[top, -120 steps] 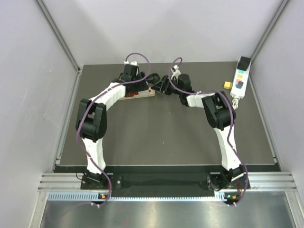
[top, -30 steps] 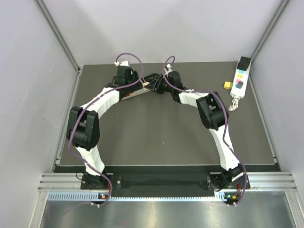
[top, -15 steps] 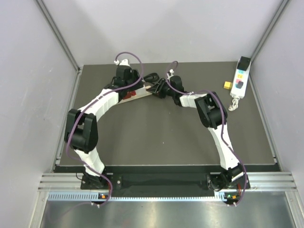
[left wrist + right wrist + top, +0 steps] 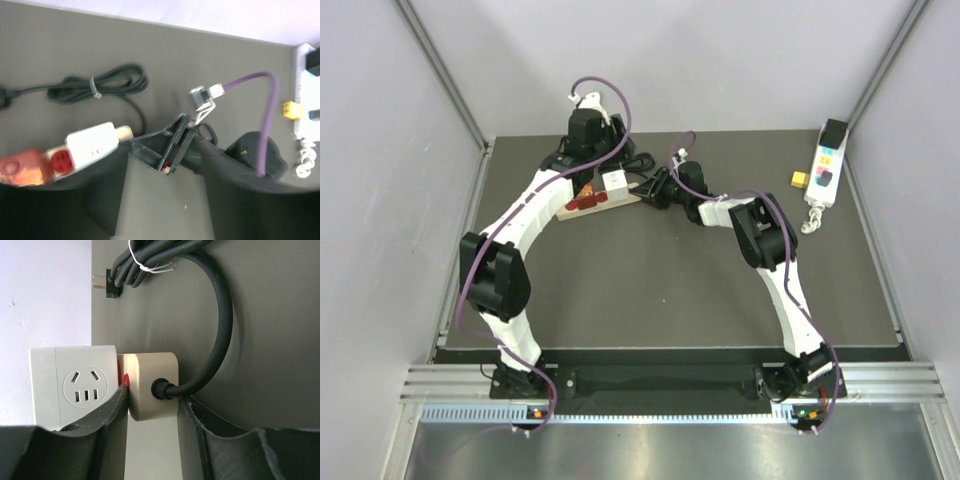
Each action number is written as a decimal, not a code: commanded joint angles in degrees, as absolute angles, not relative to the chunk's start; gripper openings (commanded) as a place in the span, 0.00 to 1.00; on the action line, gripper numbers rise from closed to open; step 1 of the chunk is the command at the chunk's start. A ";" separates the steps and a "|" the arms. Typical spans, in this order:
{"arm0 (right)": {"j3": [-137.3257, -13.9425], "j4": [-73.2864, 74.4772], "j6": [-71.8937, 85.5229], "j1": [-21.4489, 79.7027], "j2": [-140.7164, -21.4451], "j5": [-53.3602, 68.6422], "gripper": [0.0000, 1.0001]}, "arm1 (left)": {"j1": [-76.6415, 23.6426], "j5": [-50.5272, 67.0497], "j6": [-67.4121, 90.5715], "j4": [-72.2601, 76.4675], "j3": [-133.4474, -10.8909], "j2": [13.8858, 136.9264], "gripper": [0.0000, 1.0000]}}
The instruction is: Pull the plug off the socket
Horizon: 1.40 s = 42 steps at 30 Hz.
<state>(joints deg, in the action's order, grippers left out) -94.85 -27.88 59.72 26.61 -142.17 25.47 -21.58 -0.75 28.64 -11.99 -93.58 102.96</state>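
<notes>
Plug block [image 4: 615, 184] sits, seemingly, on the socket strip's [image 4: 582, 204] right end; coiled cable [image 4: 155, 252] behind; control box [image 4: 826, 170] far right

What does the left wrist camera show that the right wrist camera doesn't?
Only the left wrist view shows the red stretch of the power strip, the right gripper seen from outside, a yellow block and a white control box. Only the right wrist view shows the white adapter face-on with its socket holes, and the metal prongs of the cord's plug. Both show the white adapter, the bundled black cord and the power strip's cream end.
</notes>
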 commanded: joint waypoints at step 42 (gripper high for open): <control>-96.15 -21.27 47.11 28.30 -140.19 15.91 0.00 | -22.94 -10.37 23.20 -20.57 -98.61 118.48 0.10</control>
